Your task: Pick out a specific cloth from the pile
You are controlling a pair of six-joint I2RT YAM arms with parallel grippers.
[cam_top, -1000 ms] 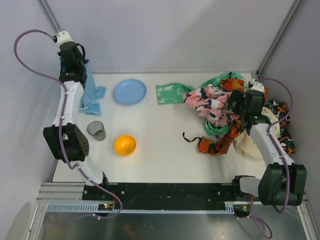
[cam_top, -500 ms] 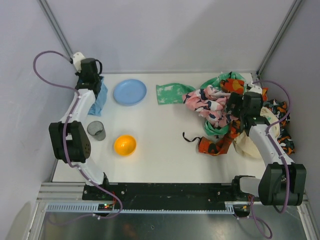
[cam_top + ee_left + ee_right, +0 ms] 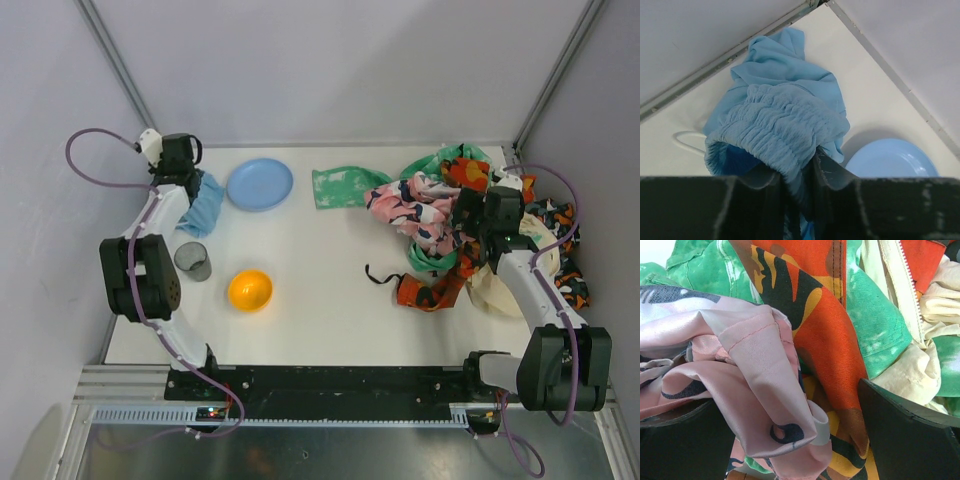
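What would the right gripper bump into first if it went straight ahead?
Most likely the pink patterned cloth: it bulges between the right gripper's open jaws, on top of the pile. The orange-and-black print seems to lie just behind it.

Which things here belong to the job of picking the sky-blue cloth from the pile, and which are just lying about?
Job:
- sky-blue cloth, far-left corner
- pile of mixed cloths, right side

Lying about:
- blue plate
- orange bowl
- grey cup
- mint-green speckled cloth
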